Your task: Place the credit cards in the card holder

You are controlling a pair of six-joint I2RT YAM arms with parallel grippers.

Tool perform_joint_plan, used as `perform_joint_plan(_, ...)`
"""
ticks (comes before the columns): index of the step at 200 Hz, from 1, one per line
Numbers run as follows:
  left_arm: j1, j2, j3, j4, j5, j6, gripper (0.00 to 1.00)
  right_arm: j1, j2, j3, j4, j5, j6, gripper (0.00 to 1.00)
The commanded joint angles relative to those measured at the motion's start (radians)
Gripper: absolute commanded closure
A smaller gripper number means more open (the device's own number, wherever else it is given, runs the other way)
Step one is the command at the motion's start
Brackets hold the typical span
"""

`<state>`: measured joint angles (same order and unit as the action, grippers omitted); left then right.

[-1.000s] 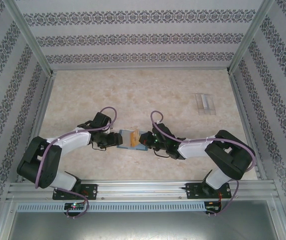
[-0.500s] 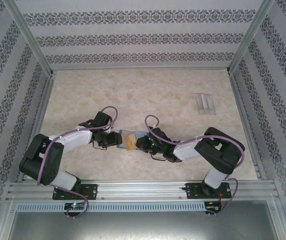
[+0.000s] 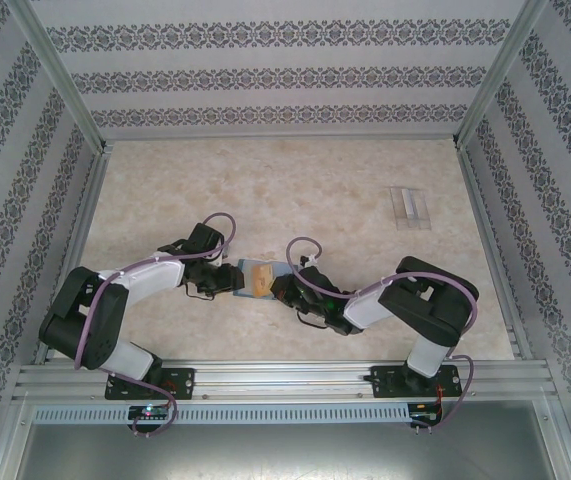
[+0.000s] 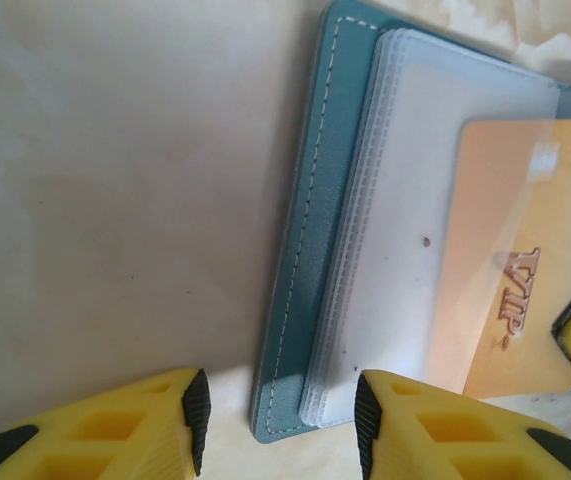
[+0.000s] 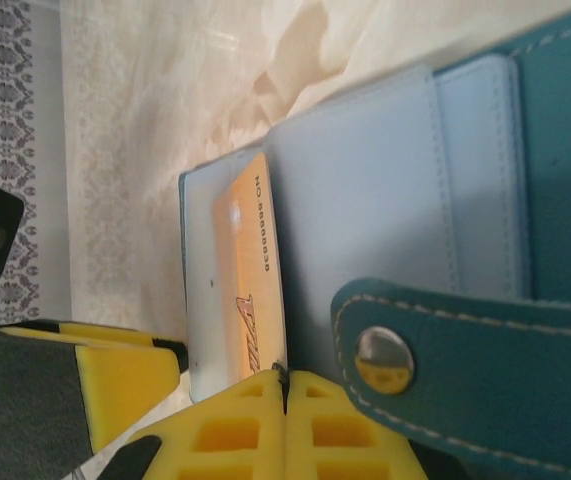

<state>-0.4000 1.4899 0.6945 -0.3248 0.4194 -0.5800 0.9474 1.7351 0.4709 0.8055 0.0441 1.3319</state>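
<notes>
The teal card holder (image 4: 300, 250) lies open on the table, its clear sleeves (image 4: 425, 180) fanned out. An orange credit card (image 4: 525, 280) marked VIP is partly inside a clear sleeve. My left gripper (image 4: 281, 420) is open, and the holder's near corner sits between its yellow fingers without touching the left pad (image 4: 197, 410). My right gripper (image 5: 285, 385) is shut on the card's (image 5: 250, 290) near corner, beside the holder's snap strap (image 5: 445, 340). From above, the left gripper (image 3: 227, 278) and right gripper (image 3: 281, 289) meet at the holder (image 3: 243, 268), with the card (image 3: 260, 277) on it.
A clear plastic stand (image 3: 410, 207) lies at the back right of the pale table (image 3: 295, 190). Metal frame rails run along both sides, and patterned walls enclose the workspace.
My right gripper has moved slightly left with the orange card over the holder. The left gripper's jaws have narrowed round the holder's corner.
</notes>
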Motion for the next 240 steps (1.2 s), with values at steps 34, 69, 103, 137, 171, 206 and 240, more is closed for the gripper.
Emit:
perform_joint_plan(34,-0.012,0.016,0.002,0.022,0.026,0.016,0.55,0.027,0.048,0.031,0.004,0.074,0.019,1.00)
perform_joint_plan(69,-0.012,0.014,0.001,0.021,0.028,0.019,0.55,0.053,0.074,0.067,0.009,0.087,0.021,1.00)
perform_joint_plan(103,-0.013,0.009,-0.014,0.052,0.041,-0.001,0.56,0.069,0.098,0.098,0.010,0.093,0.033,1.00)
perform_joint_plan(137,-0.014,0.000,-0.025,0.077,0.059,-0.019,0.58,0.082,0.119,0.131,0.011,0.085,0.035,1.00)
perform_joint_plan(171,-0.015,-0.031,-0.040,0.110,0.088,-0.050,0.63,0.089,0.136,0.141,0.007,0.084,0.043,1.00)
perform_joint_plan(206,-0.014,-0.044,-0.039,0.113,0.102,-0.053,0.66,0.090,0.140,0.132,-0.003,0.088,0.041,0.92)
perform_joint_plan(240,-0.014,-0.045,-0.036,0.100,0.083,-0.046,0.66,0.089,0.070,0.141,-0.115,0.112,-0.067,0.78)
